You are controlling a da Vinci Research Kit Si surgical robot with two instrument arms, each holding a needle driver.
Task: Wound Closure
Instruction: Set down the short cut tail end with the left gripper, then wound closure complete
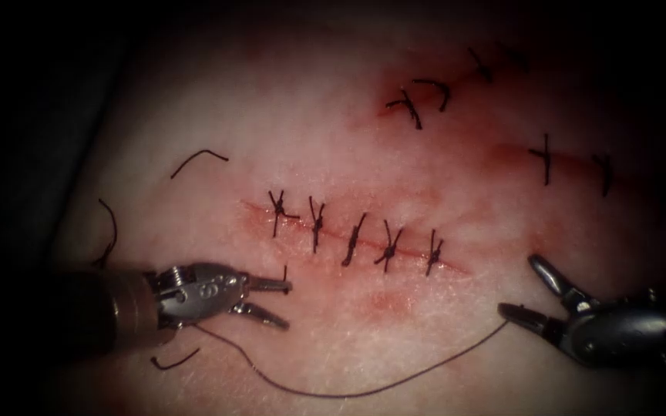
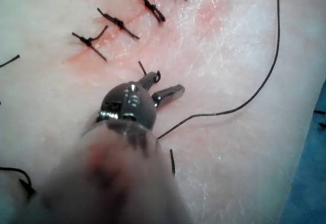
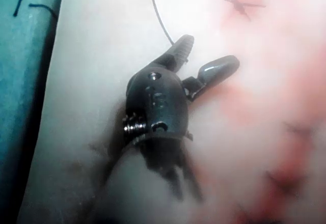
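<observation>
Below the stitched cut (image 1: pixel 352 239), I have both end effectors, left (image 1: pixel 277 302) and right (image 1: pixel 529 289), spread and empty, thread (image 1: pixel 364 391) slack between.

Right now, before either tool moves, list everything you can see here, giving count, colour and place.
tissue: one, pale pink, under everything
cut: one, red, centre
stitches: five, black, across the cut
more stitches: several, black, upper right
thread: one long strand, dark, running from beneath the left gripper to the right gripper's tip
cut ends: several, black, left of the cut
fluid: red stains, along the cut
cloth: blue, beside the tissue
left gripper: one, silver, open, holds nothing
right gripper: one, dark grey, open, holds nothing
</observation>
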